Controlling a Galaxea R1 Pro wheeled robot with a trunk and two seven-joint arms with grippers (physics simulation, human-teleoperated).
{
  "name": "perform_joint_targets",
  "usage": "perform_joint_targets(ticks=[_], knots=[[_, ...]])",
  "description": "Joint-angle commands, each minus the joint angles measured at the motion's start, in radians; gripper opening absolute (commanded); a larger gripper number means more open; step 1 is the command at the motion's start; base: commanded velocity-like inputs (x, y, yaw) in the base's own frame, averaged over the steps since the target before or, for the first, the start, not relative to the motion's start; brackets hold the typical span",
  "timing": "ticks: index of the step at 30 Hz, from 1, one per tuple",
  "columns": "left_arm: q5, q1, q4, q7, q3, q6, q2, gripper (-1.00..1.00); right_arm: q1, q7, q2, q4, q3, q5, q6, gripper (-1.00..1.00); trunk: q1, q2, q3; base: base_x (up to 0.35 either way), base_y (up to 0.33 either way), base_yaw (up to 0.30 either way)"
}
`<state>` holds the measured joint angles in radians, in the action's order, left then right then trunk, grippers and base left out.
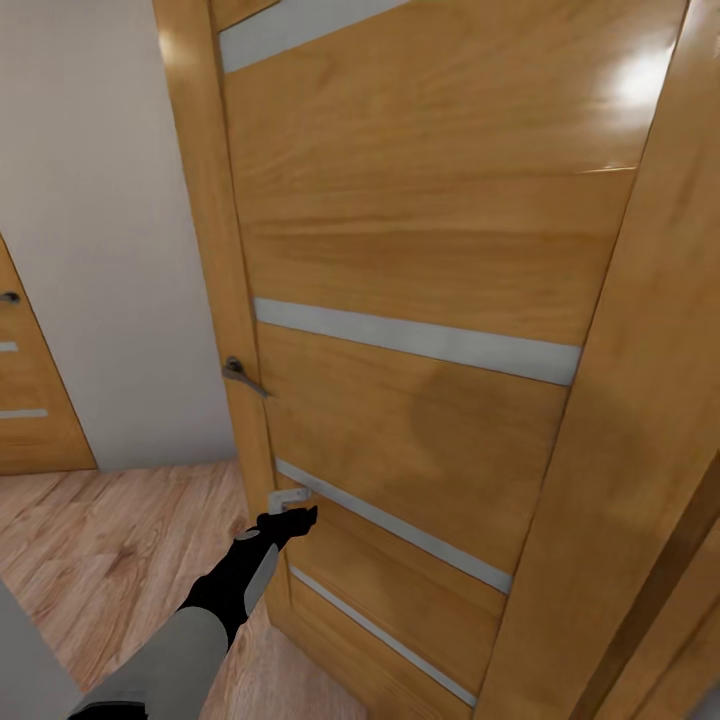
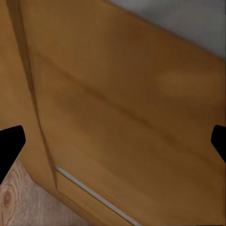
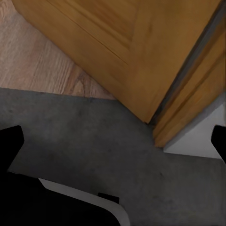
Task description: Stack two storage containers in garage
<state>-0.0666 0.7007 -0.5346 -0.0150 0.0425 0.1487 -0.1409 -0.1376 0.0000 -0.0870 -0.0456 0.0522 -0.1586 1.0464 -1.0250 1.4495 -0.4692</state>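
Where the left arm reaches forward in the head view, the left gripper point(image 1: 290, 512) sits right up against the wooden door point(image 1: 420, 300), low on its face, just below the second of its pale grey inlay strips point(image 1: 390, 525) and near the door's handle-side edge. In the left wrist view the two dark fingertips point(image 2: 10, 146) stand far apart at either side with bare door panel between them, so the jaws are spread wide and hold nothing; whether the tips actually touch the wood cannot be told. Above the gripper, on the same edge of the door, a dark metal lever handle point(image 1: 240, 372) sticks out. Beyond that edge lies light wood-plank flooring point(image 1: 110, 540) that runs to a beige wall point(image 1: 100, 230), and at the far side of that wall a second wooden door point(image 1: 25, 400) of the same kind stands with its own small handle.

The right gripper point(image 3: 113, 141) points down at the foot of the wooden door. Its dark fingertips also sit wide apart with nothing between them. Beneath it is dark grey concrete floor point(image 3: 94, 136), which meets the wood planks along a straight line beside the door's lower corner; a doorframe post point(image 3: 188, 108) and a bit of white wall point(image 3: 202, 139) stand just past that corner.

The storage containers appear in none of these pictures, so their place cannot be told.
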Motion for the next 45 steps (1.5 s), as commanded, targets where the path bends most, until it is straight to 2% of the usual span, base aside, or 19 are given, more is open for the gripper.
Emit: perform_joint_targets(ticks=[1, 45], knots=[[-0.015, 0.000, -0.002, 0.003, 0.000, 0.006, -0.002, 1.00, -0.001, 0.000, 0.000, -0.002, 0.005, 0.002, 0.001, 1.00, 0.000, 0.000, -0.001, 0.000, 0.000, -0.042], [-0.015, 0.000, -0.002, 0.003, 0.000, 0.005, -0.001, 1.00, -0.001, 0.000, 0.000, -0.002, 0.006, 0.002, 0.001, 1.00, 0.000, 0.000, -0.001, 0.007, 0.021, -0.002]])
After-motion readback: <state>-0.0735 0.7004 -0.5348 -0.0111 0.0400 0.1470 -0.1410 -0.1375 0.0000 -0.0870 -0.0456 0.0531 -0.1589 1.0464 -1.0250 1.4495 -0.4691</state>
